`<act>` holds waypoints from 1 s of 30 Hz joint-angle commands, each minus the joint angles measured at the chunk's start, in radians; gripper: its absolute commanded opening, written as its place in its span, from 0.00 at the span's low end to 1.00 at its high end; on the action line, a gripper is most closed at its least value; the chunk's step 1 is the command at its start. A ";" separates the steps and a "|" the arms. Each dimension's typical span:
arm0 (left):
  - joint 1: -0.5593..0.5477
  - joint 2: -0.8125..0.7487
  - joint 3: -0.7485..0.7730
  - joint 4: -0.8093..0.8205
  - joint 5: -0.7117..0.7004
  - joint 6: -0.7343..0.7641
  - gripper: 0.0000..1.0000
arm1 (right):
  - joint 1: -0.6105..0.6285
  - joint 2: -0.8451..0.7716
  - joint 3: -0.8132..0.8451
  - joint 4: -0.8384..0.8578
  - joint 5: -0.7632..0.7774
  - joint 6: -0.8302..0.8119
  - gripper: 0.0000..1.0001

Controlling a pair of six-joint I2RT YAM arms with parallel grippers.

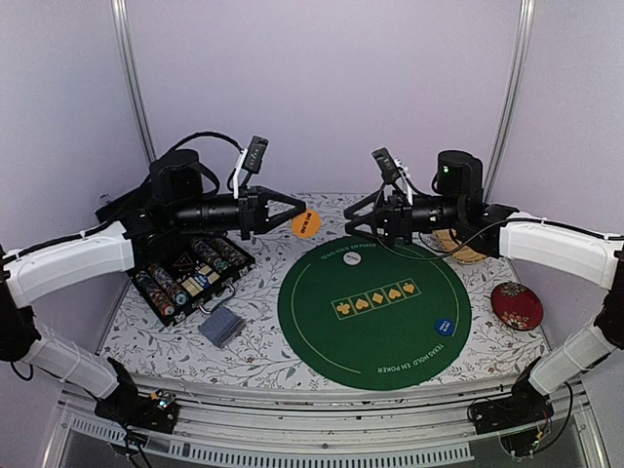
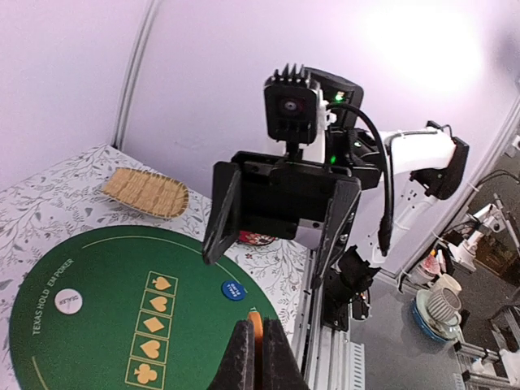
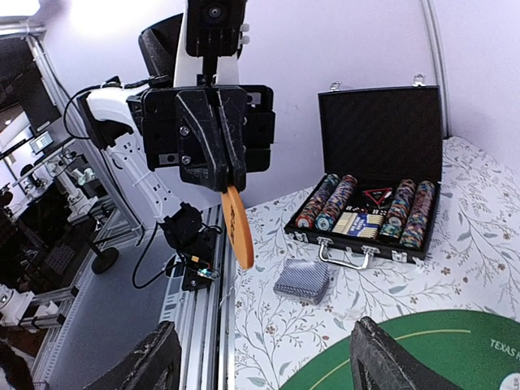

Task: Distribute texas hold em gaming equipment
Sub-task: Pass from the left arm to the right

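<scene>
My left gripper (image 1: 295, 216) is shut on an orange marker disc (image 1: 306, 224), held in the air above the table; the disc's rim shows between the pads in the left wrist view (image 2: 256, 335). My right gripper (image 1: 353, 216) is open and empty, facing the left one a short way off; the disc (image 3: 237, 227) hangs in front of it. A white disc (image 1: 352, 259) and a blue disc (image 1: 444, 327) lie on the round green poker mat (image 1: 374, 310). A deck of grey-blue cards (image 1: 221, 326) lies left of the mat. Chip stacks (image 1: 174, 285) fill an open black case (image 1: 192, 275).
A tan woven mat (image 1: 465, 251) lies at the back right under the right arm. A red round patterned cushion (image 1: 517, 305) sits at the right edge. The case's raised lid (image 3: 380, 134) stands at the far left. The tablecloth (image 1: 253, 356) has a floral print.
</scene>
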 commanded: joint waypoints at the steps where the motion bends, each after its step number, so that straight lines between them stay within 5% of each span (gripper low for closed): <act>1: -0.035 0.035 0.009 0.112 0.075 -0.018 0.00 | 0.041 0.039 0.050 0.091 -0.056 0.009 0.73; 5: -0.048 0.071 0.028 0.121 0.094 -0.021 0.00 | 0.054 0.051 0.050 0.118 -0.058 0.021 0.67; 14: -0.061 0.119 0.069 0.120 0.111 -0.014 0.00 | 0.063 0.094 0.063 0.125 -0.089 0.045 0.21; 22: -0.061 0.124 0.066 0.117 0.106 -0.011 0.00 | 0.062 0.095 0.056 0.101 -0.103 0.032 0.03; 28: -0.059 0.118 0.070 0.061 0.027 0.011 0.00 | 0.062 0.060 0.029 0.025 -0.069 -0.011 0.01; 30: -0.048 0.108 0.076 -0.026 -0.107 0.022 0.42 | 0.062 0.059 0.033 -0.090 -0.017 -0.070 0.01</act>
